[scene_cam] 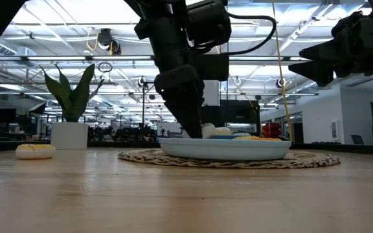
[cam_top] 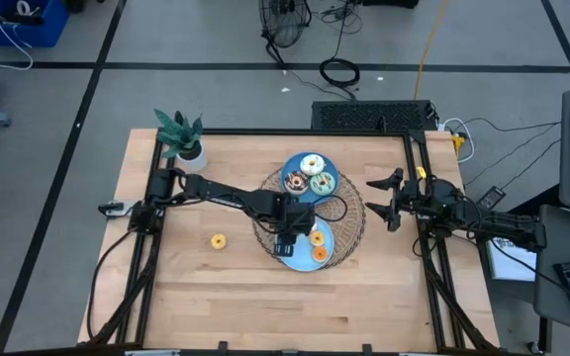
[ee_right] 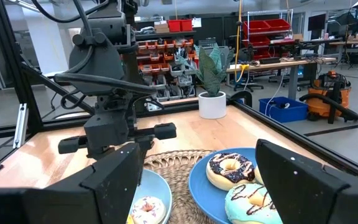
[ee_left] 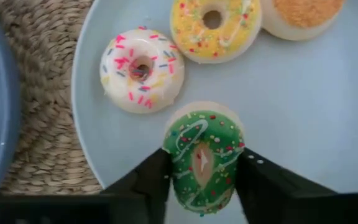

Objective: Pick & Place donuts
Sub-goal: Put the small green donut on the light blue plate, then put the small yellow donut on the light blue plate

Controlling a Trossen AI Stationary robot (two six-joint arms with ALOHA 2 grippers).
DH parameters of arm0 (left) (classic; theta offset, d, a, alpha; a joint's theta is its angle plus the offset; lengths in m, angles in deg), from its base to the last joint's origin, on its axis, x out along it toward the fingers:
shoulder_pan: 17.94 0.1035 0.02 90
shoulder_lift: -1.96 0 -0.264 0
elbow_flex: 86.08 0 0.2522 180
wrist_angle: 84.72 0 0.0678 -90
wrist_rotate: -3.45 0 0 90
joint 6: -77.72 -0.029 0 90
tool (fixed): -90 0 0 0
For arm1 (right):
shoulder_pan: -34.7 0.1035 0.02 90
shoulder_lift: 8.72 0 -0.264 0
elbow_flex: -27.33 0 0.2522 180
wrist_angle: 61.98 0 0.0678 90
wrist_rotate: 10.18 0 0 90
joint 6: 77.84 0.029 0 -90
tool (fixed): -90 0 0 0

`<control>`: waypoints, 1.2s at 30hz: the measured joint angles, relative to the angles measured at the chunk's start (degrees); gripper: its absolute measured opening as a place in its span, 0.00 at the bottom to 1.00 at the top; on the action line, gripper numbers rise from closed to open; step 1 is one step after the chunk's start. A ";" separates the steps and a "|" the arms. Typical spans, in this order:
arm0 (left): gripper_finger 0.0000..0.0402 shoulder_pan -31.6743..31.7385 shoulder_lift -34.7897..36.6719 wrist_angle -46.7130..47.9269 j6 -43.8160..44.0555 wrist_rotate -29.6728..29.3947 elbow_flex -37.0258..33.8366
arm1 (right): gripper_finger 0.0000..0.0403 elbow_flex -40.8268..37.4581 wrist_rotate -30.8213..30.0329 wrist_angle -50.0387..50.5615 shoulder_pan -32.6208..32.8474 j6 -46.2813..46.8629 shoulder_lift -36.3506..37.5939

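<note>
I am lowering my left gripper (ee_left: 201, 180) over the pale blue plate (ee_left: 303, 112), fingers opening around the green donut (ee_left: 202, 155) held edge-up between them, so it lands clear of the white donut (ee_left: 142, 70) just ahead. My right gripper (cam_top: 382, 203) is waiting open beside the mat (cam_top: 349, 232).

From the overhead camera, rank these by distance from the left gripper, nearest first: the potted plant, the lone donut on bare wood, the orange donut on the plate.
1. orange donut, on the plate beside the left gripper.
2. lone donut, on the wood, left of the mat.
3. potted plant, far left corner.

Left hand (ee_left: 201, 180) lowered, right hand (cam_top: 376, 198) parted
</note>
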State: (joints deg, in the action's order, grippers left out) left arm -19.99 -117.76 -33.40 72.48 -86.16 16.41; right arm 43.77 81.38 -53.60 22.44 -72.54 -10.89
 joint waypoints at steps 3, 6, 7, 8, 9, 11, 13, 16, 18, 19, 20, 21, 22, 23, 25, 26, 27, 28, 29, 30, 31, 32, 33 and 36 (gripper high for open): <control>0.52 0.04 0.00 -0.02 -0.07 -0.93 0.00 | 0.75 -0.01 0.00 0.00 0.01 0.00 0.00; 0.63 0.15 0.00 -0.09 -0.78 -0.99 0.00 | 0.75 0.00 0.00 0.00 0.01 0.00 0.00; 0.66 0.15 0.00 -0.16 -0.83 -1.36 0.00 | 0.75 0.00 0.00 0.00 0.00 0.00 0.00; 0.69 0.15 0.00 -0.17 -0.86 -1.92 0.00 | 0.75 -0.01 0.00 0.00 0.00 0.00 0.00; 0.71 0.15 0.00 -0.17 -0.87 -2.21 0.00 | 0.75 0.00 0.00 0.02 0.02 0.00 0.00; 0.75 0.15 0.00 -0.09 -0.89 -2.43 -0.02 | 0.75 -0.01 0.00 0.02 0.01 0.00 0.00; 0.78 0.15 0.00 0.28 -1.12 -2.57 -0.02 | 0.75 -0.01 0.00 0.01 0.00 0.00 0.00; 0.82 0.13 0.87 3.27 -3.44 -4.04 -0.02 | 0.75 -0.01 0.00 0.00 0.00 0.00 0.00; 0.83 -0.03 2.55 6.60 -3.94 -5.89 -0.03 | 0.75 0.00 0.00 0.00 0.00 0.00 0.00; 0.83 -0.14 3.54 8.36 -3.04 -6.63 -0.02 | 0.75 0.00 0.00 0.00 -0.01 0.00 0.00; 0.83 -0.23 4.52 10.22 -1.64 -6.88 -0.02 | 0.75 0.00 0.00 0.00 0.01 0.00 0.01; 0.83 -0.26 5.41 12.22 0.21 -6.78 -0.02 | 0.75 -0.01 0.00 0.00 0.01 0.00 0.01; 0.83 -0.28 6.38 14.60 2.36 -6.30 -0.02 | 0.75 -0.02 0.00 0.02 0.02 0.00 0.00; 0.83 -0.28 7.34 17.06 4.70 -5.28 -0.02 | 0.75 -0.02 0.00 0.00 0.02 0.00 0.00; 0.82 -0.47 8.79 22.16 9.04 -3.32 -0.02 | 0.75 -0.01 0.00 0.01 0.00 0.00 0.01; 0.81 -0.70 9.31 24.53 10.99 -2.80 -0.04 | 0.75 -0.02 0.00 0.00 -0.01 0.00 0.00; 0.80 -1.08 9.78 26.70 12.83 -2.59 -0.46 | 0.75 -0.01 0.00 0.00 0.01 0.00 0.00; 0.80 -1.53 10.03 28.28 14.36 -2.64 -1.19 | 0.75 -0.01 0.00 0.01 0.02 0.00 0.00; 0.79 -2.06 10.23 29.16 15.67 -3.01 -2.10 | 0.75 0.00 0.00 0.00 0.00 0.00 0.00; 0.79 -2.62 10.63 29.88 16.79 -3.72 -3.53 | 0.75 0.00 0.00 0.00 -0.01 0.00 0.00; 0.78 -3.20 11.07 30.25 17.81 -4.72 -5.24 | 0.75 -0.01 0.00 -0.02 0.01 0.00 0.00; 0.78 -3.74 11.43 30.37 18.49 -5.24 -7.04 | 0.75 0.00 0.00 -0.02 0.01 0.00 0.02; 0.77 -4.18 11.91 30.42 18.93 -5.10 -9.02 | 0.75 -0.02 0.00 0.00 -0.01 0.00 0.02; 0.78 -5.34 13.36 30.42 20.34 -1.74 -14.51 | 0.75 0.00 0.00 0.00 -0.01 0.00 0.02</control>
State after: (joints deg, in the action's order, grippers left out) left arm -25.33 -104.40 -2.98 92.82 -87.91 1.90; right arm 43.77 81.38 -53.60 22.43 -72.54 -10.87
